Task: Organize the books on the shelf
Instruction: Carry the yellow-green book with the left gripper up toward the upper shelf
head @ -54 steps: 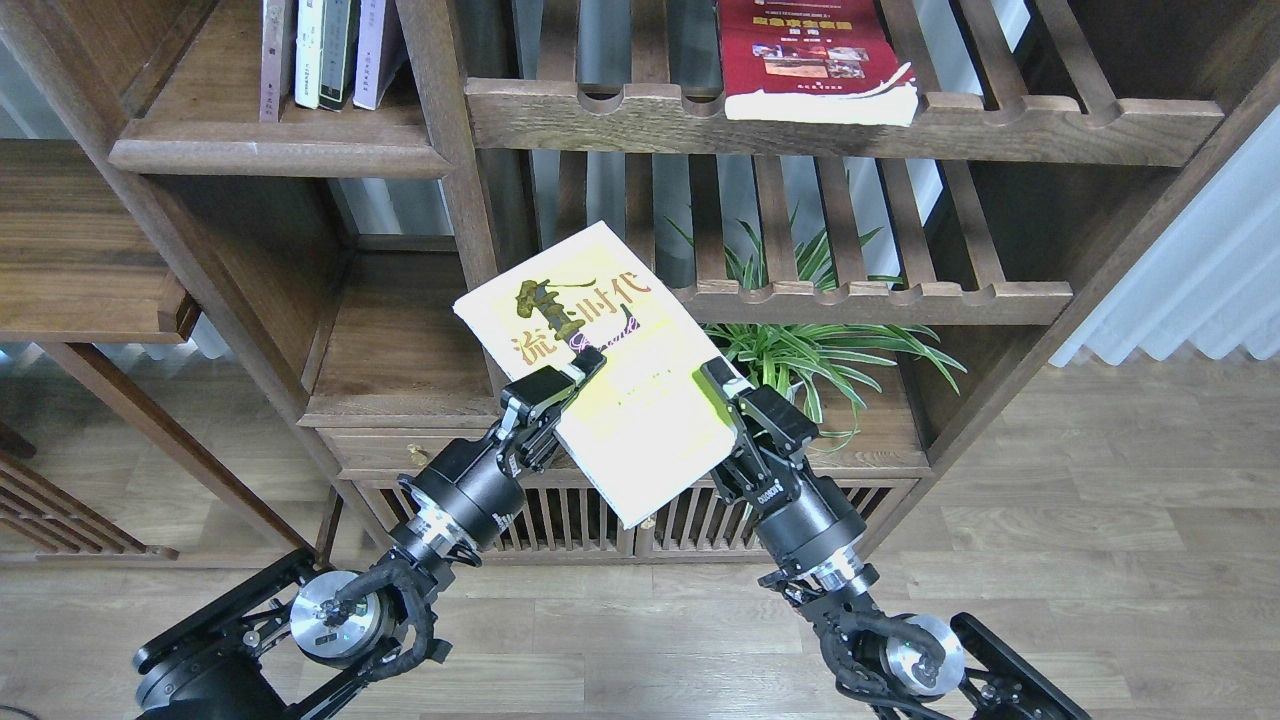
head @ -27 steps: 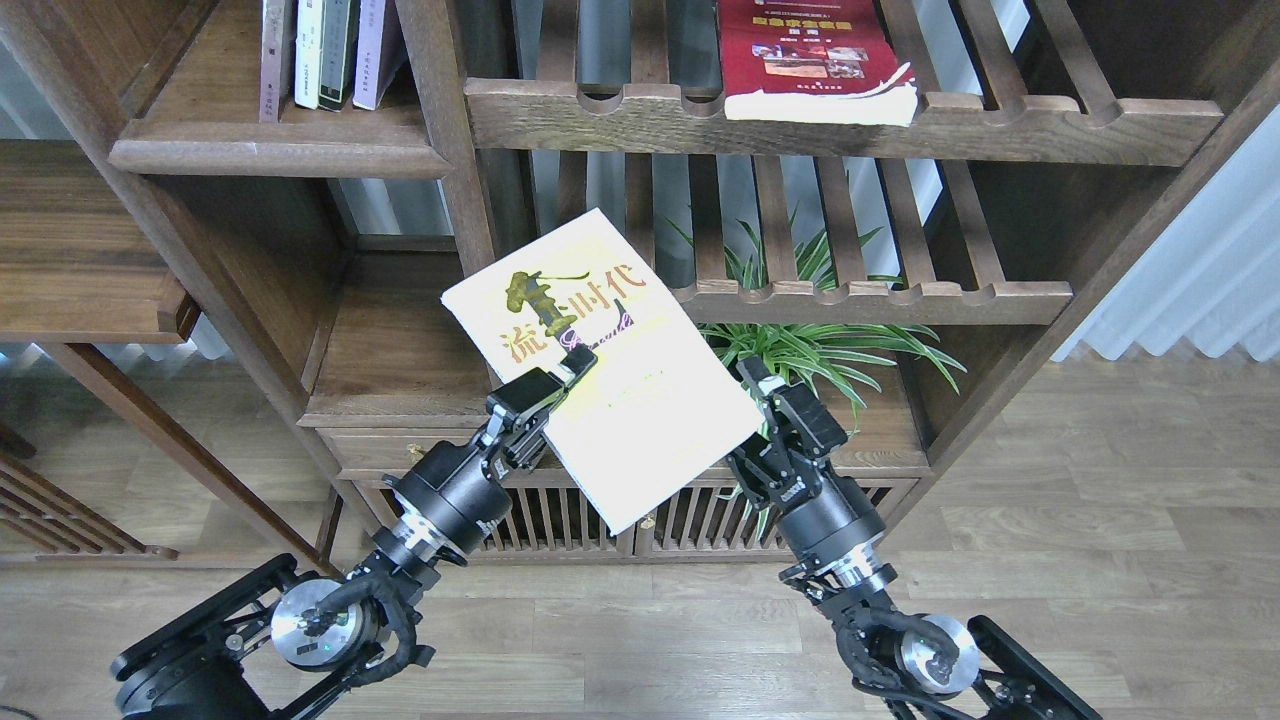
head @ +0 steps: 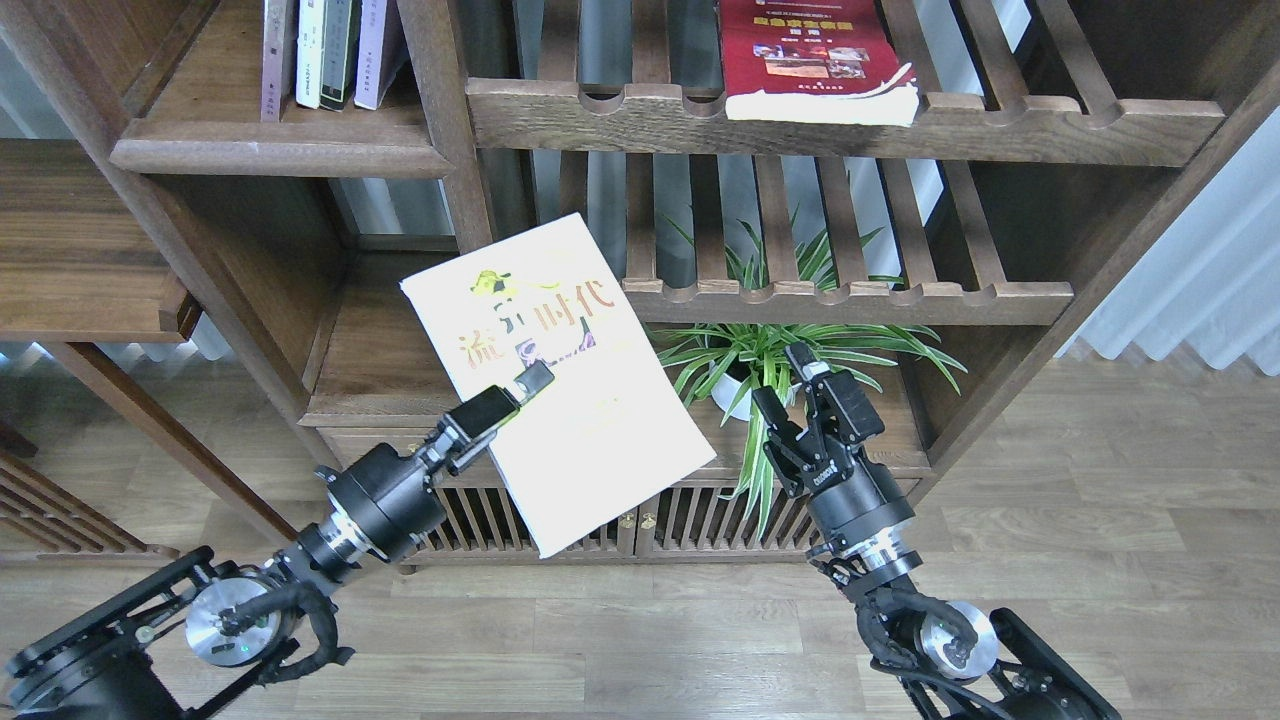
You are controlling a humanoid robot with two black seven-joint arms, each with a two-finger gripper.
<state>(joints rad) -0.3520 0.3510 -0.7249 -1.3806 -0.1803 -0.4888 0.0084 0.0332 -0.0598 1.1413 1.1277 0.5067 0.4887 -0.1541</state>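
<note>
My left gripper [head: 528, 383] is shut on the left edge of the yellow-green and white book [head: 560, 385] and holds it tilted in the air in front of the bookcase. My right gripper [head: 795, 375] is open and empty, apart from the book, to its right and in front of the plant. The red book with small photos [head: 812, 60] lies flat on the upper slatted rack. The solid dark-brown shelf [head: 390, 350] lies behind and left of the held book.
Several books [head: 325, 50] stand upright on the upper left shelf. A potted green plant [head: 770, 360] sits on the lower right board under a slatted rack [head: 850, 295]. A cabinet with slatted doors [head: 640, 520] stands below. Wooden floor lies in front.
My right gripper has let go of the book and drawn back to the right. My left gripper has carried the book to the left.
</note>
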